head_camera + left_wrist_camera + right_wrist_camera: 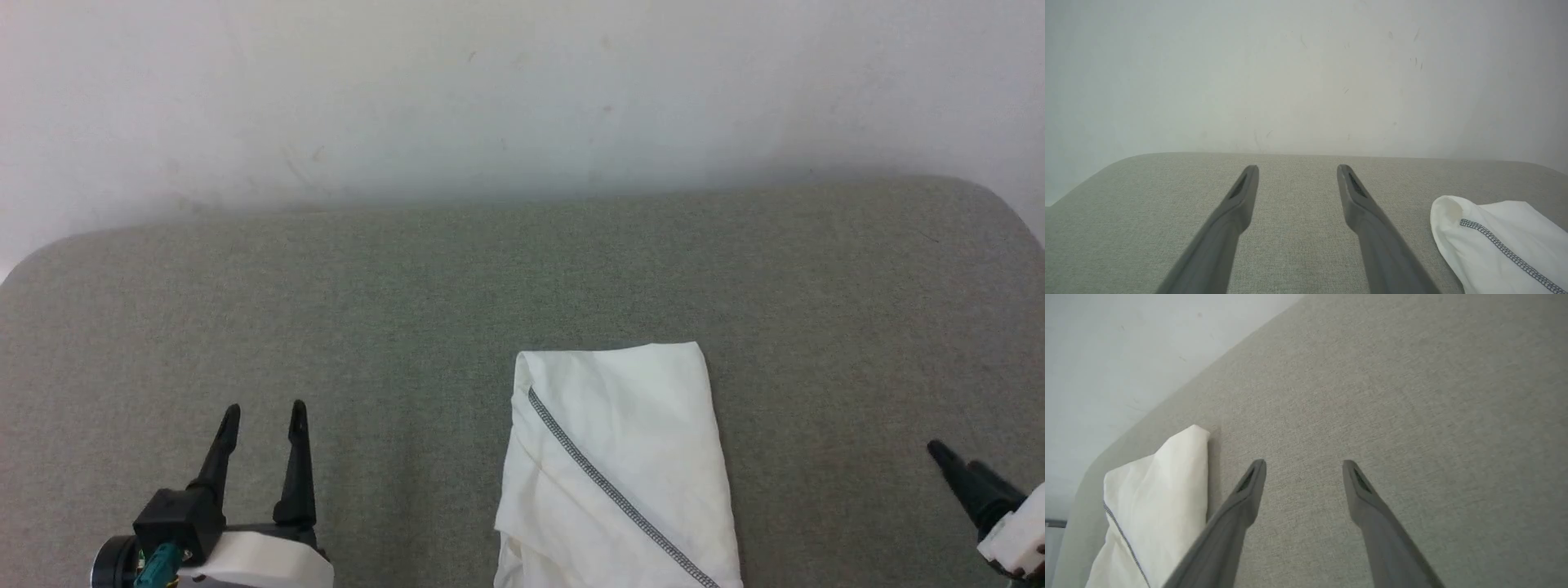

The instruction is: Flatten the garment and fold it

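Left gripper (265, 407) wide, empty; right gripper (951, 457) likewise. Garment (620, 457) between them: thin, limp, light, probably slippery. Best pinched at far corners; near edge cropped.

One white garment (629, 457) is there, and it shows one grey stitched seam line (604, 482). There are two grippers, the left gripper (265, 407) and the right gripper (1303, 463), each with two dark fingers (296, 465). One grey fabric counter (408, 286) is below them.
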Controlling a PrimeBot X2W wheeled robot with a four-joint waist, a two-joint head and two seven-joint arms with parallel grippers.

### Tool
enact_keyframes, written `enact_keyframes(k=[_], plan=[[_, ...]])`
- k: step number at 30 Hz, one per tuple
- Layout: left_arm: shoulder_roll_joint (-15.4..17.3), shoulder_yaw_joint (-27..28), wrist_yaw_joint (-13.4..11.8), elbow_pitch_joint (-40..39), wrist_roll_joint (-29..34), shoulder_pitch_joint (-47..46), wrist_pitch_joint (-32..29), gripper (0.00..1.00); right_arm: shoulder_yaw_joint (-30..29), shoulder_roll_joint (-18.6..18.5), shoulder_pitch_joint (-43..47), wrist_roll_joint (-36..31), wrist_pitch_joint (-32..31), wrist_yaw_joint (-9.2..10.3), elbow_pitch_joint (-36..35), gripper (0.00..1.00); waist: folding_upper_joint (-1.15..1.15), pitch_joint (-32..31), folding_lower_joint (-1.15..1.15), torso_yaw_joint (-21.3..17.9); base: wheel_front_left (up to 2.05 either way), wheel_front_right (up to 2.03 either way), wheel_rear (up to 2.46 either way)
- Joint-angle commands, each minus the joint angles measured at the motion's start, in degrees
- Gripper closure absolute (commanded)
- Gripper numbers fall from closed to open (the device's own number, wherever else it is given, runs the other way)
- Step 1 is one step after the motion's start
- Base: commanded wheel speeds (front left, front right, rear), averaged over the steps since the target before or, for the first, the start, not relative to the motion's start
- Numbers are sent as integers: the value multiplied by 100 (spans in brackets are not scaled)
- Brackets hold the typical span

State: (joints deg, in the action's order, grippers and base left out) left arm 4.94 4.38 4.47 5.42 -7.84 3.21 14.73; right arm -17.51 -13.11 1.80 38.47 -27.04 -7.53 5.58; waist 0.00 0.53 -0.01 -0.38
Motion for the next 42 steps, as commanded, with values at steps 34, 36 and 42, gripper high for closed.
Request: enact_keyframes(k=[34,36,42], plan=[[-88,56,51,130,168,-210,27,0,3523,-556,-1687,636,-1060,4,1465,100,0,274,1,-95,0,0,0],[-92,57,52,78,168,-189,27,0,3746,-968,-1676,156,-1023,4,1218,100,0,302,1,-241,0,0,0],[-114,-7,41,-164,190,-198,27,0,3588,-1768,-1638,-715,-1249,4,806,100,0,553,1,-784,0,0,0]])
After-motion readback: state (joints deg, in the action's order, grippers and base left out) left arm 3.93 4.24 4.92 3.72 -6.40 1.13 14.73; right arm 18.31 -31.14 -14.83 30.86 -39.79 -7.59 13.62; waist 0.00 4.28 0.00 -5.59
